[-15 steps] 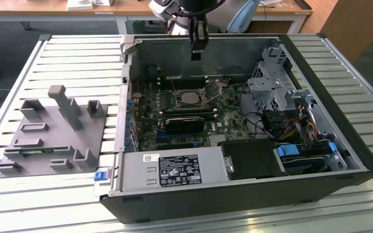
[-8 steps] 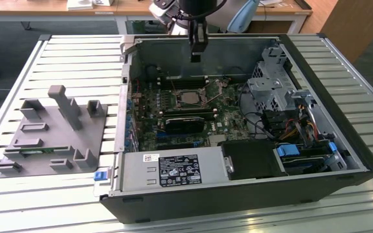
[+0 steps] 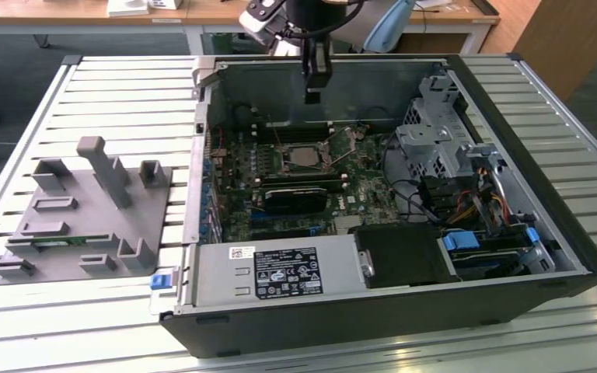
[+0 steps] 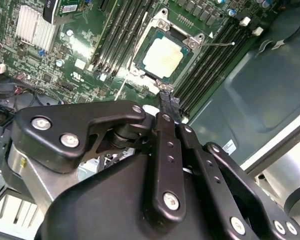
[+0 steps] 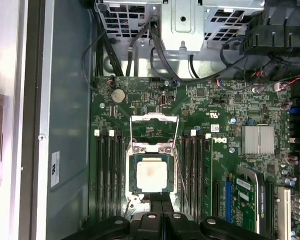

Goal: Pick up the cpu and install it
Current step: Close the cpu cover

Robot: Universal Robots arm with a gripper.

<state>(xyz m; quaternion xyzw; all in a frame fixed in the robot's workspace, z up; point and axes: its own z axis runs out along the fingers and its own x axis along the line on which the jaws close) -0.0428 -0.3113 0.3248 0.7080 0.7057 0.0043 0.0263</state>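
The cpu (image 3: 304, 158) is a silver square chip lying flat in the motherboard socket (image 3: 281, 147) inside the open computer case (image 3: 547, 202). It also appears in both wrist views (image 4: 164, 57) (image 5: 151, 172). The socket's metal retaining frame (image 5: 155, 120) is flipped open beside the chip. My gripper (image 3: 313, 97) hangs above the cpu, apart from it, with its black fingers pressed together and nothing between them. In both wrist views the gripper (image 4: 166, 95) (image 5: 160, 197) points at the socket's edge.
Memory slots (image 5: 107, 170) flank the socket on both sides. A black card (image 3: 293, 194), a labelled power supply (image 3: 277, 272) and a metal drive cage (image 3: 434, 140) crowd the case. A grey moulded fixture (image 3: 81, 214) sits on the slatted table (image 3: 122, 93) at the exterior view's left.
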